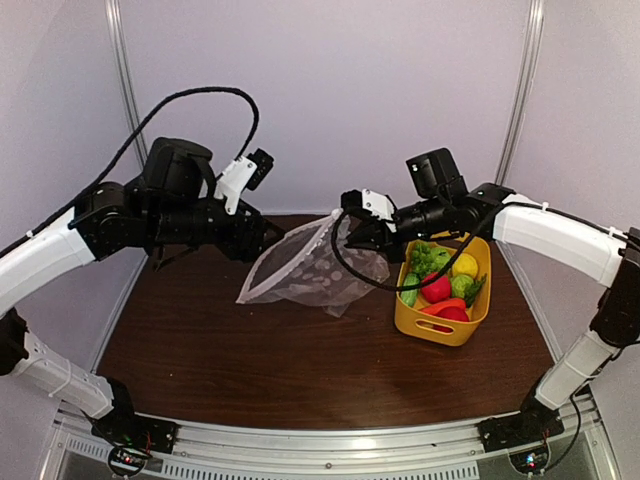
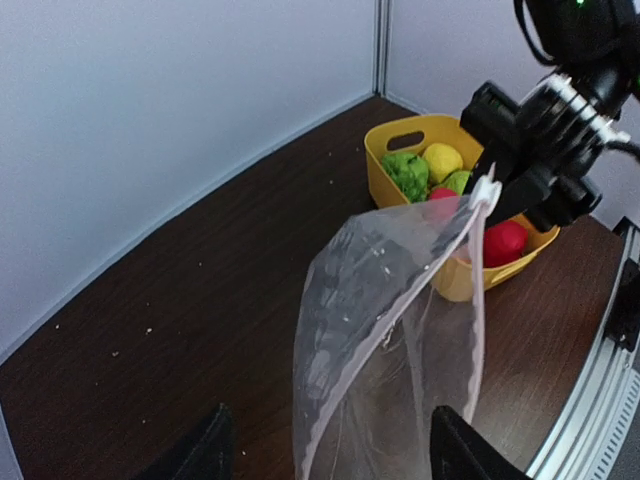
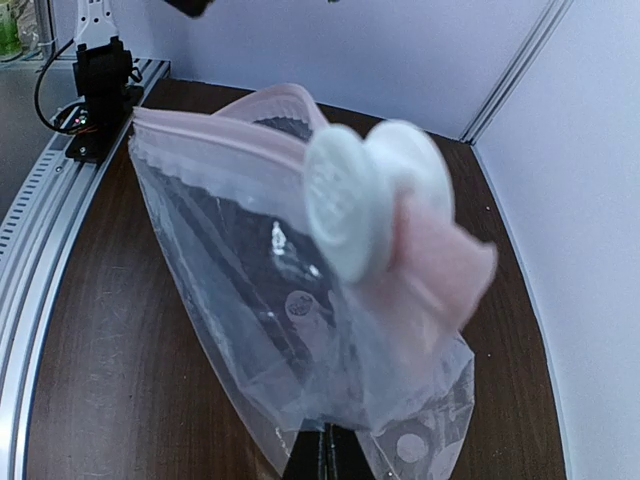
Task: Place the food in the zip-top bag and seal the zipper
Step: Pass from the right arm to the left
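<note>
Zip-top bag [image 1: 312, 268]: hangs over the middle of the table [image 1: 250, 365], lower end above the wood. Its long axis slopes from the top corner down toward the left arm.
Zipper [image 3: 205, 135]: runs from that corner toward the left gripper, lips parted.
Surroundings: yellow basket [image 1: 478, 318] just right of the bag, holding green grapes [image 1: 426, 257], lemon [image 1: 465, 265] and red apple [image 1: 435, 288].
Right gripper [image 2: 487, 192]: clamped on the bag's film below the zipper's corner, between bag and basket.
Left gripper [image 2: 325, 452]: fingers spread wide, holding nothing; contact with the bag unclear.
</note>
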`<state>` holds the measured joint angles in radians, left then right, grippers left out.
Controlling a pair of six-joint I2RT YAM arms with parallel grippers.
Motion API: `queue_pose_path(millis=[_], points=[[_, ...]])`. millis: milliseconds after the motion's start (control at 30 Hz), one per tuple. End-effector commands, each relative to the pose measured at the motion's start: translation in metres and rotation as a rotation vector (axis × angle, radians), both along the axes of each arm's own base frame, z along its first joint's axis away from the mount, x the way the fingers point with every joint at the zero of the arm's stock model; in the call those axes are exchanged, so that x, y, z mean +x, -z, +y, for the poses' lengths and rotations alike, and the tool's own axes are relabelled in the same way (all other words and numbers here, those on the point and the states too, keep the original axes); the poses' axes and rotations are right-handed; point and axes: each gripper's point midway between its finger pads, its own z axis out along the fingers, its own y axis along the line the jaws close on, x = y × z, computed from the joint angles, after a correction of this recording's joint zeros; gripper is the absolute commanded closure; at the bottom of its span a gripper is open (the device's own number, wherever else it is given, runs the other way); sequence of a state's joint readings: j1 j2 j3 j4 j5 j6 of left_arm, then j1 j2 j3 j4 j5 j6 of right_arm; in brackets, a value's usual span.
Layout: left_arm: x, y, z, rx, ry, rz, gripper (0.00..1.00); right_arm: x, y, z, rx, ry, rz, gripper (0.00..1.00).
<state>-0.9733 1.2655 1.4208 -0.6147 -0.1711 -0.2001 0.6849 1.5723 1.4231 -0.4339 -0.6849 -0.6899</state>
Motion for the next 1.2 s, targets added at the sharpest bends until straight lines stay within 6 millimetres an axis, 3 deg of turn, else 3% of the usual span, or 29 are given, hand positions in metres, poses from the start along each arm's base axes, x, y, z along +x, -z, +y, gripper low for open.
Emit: queue_pose_path(millis=[0, 433, 767, 867, 900, 933, 967, 1000, 1067, 1167], points=[[-0.002, 0.01, 0.007, 0.089, 0.008, 0.017, 0.33, -0.014, -0.006, -0.006, -0.043, -0.011, -0.043, 1.0], [-0.002, 0.044, -0.003, 0.137, 0.047, 0.076, 0.37, -0.016, -0.006, -0.002, -0.042, -0.008, -0.045, 1.0], [0.04, 0.056, -0.008, 0.148, 0.015, 0.045, 0.69, -0.018, -0.01, -0.003, -0.036, -0.007, -0.041, 1.0], [0.046, 0.056, -0.011, 0.146, 0.036, 0.044, 0.89, -0.014, -0.012, -0.002, -0.026, 0.019, -0.036, 0.99], [0.049, 0.055, -0.01, 0.149, 0.032, 0.04, 0.96, -0.009, -0.014, -0.003, -0.012, 0.049, -0.029, 0.93], [0.054, 0.054, -0.005, 0.156, 0.008, 0.034, 1.0, -0.002, -0.018, -0.004, 0.009, 0.084, -0.008, 0.8], [0.061, 0.051, 0.003, 0.166, -0.024, 0.027, 1.0, 0.01, -0.023, -0.012, 0.04, 0.125, 0.022, 0.64], [0.068, 0.047, 0.013, 0.185, -0.062, 0.016, 1.0, 0.019, -0.028, -0.019, 0.077, 0.149, 0.063, 0.56], [0.085, 0.031, 0.043, 0.238, -0.178, -0.025, 1.0, 0.043, -0.042, -0.042, 0.157, 0.212, 0.153, 0.49], [0.101, -0.014, 0.09, 0.316, -0.358, -0.159, 1.0, 0.093, -0.05, -0.093, 0.234, 0.407, 0.229, 0.4]])
